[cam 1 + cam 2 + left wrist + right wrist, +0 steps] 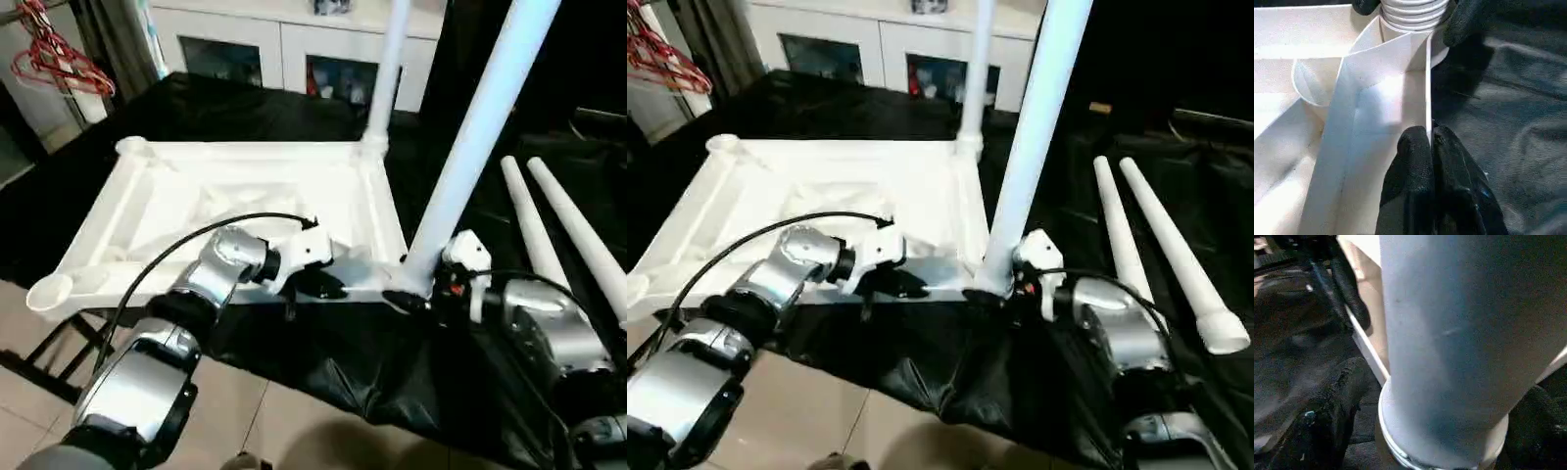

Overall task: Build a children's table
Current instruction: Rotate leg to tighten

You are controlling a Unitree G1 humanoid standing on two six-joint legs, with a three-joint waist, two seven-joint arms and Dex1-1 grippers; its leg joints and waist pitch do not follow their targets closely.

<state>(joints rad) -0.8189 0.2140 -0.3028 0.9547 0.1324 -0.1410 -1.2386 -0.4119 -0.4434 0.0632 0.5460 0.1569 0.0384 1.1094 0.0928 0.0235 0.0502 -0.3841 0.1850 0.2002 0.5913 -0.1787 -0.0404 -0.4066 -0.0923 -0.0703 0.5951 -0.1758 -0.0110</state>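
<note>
Head view, table top: the white table top [245,211] lies upside down on a black cloth [353,362], ribs facing up.
Head view, standing legs: one white leg [480,137] stands in the near right corner socket; a second leg [385,73] stands in the far right corner.
Head view, loose legs: two more legs [573,230] lie side by side on the cloth, to the right of the top.
Head view, left gripper: the left gripper [318,284] sits at the near rim of the top, close to the standing leg.
Head view, right gripper: the right gripper [416,294] is at the foot of the near leg.
Head view, room: the cloth's near edge hangs over a tiled floor [245,411]; a white cabinet [294,44] stands behind.
Left wrist view: the black fingers [1420,166] are pressed together, pinching the thin rim wall of the top; the leg's threaded end [1413,12] sits just past it.
Right wrist view: the leg [1449,342] stands between two fingers [1327,411] spread wide; I cannot tell if they touch it.
Writing: none that I can read.
</note>
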